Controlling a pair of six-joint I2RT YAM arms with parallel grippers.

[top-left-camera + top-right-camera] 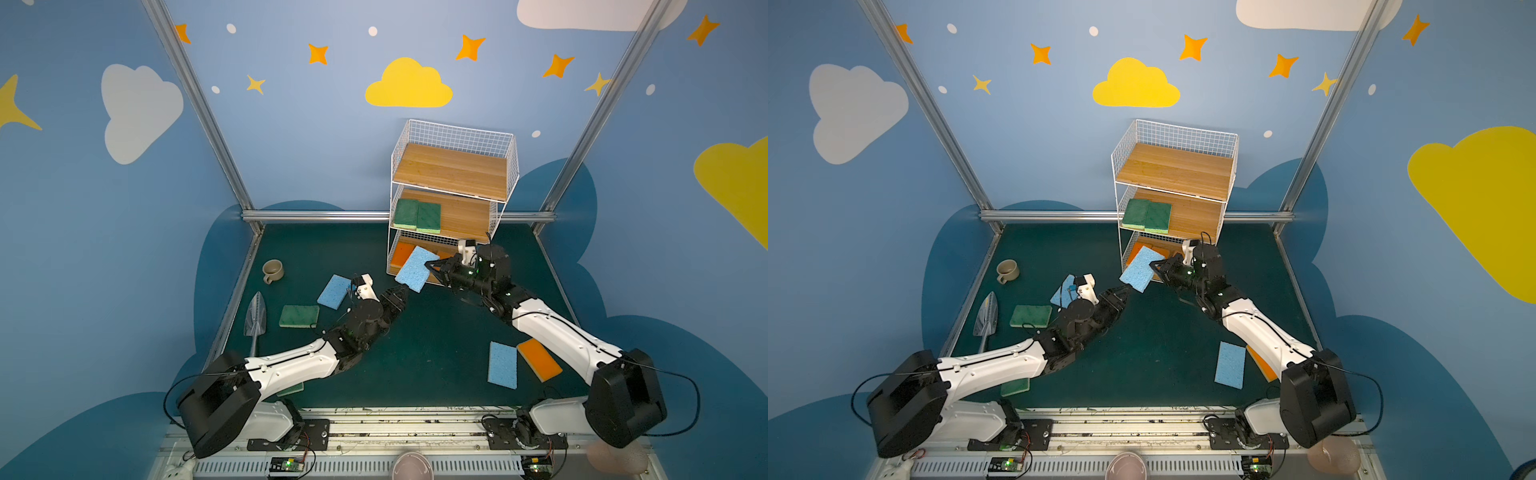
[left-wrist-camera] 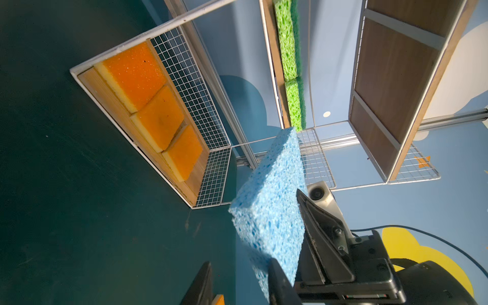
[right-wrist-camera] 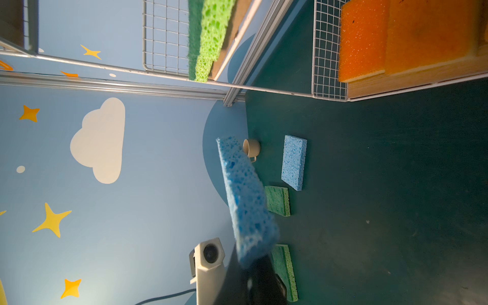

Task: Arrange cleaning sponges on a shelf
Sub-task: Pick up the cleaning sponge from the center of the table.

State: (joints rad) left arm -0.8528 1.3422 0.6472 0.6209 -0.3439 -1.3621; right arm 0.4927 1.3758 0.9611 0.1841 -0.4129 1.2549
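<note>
The left gripper (image 1: 400, 294) points up at the near corner of the held blue sponge (image 1: 413, 269) with its jaws partly apart. In the left wrist view one of its fingers (image 2: 279, 284) sits at that corner and the other stands clear of it, so it has no grip yet; whether the near finger touches the foam I cannot tell. The sponge hangs tilted in the air between the two sets of fingertips, off the table (image 1: 415, 353). On its opposite edge the right gripper (image 1: 430, 266) is clamped on its flat faces. This reads as a handover or regrip. To do it well, the left fingers should take a deep bite across the flat faces, not the bare corner, since soft foam held thinly would probably droop or twist. The right jaws should let go only once that hold is firm, and the two fingertip pairs should stay apart. Just beyond the right fingers stands the shelf (image 1: 453, 170), with orange sponges (image 2: 142, 79) on the lowest board, green sponges (image 1: 417, 215) on the middle one and the top board bare, the likely home for blue.
</note>
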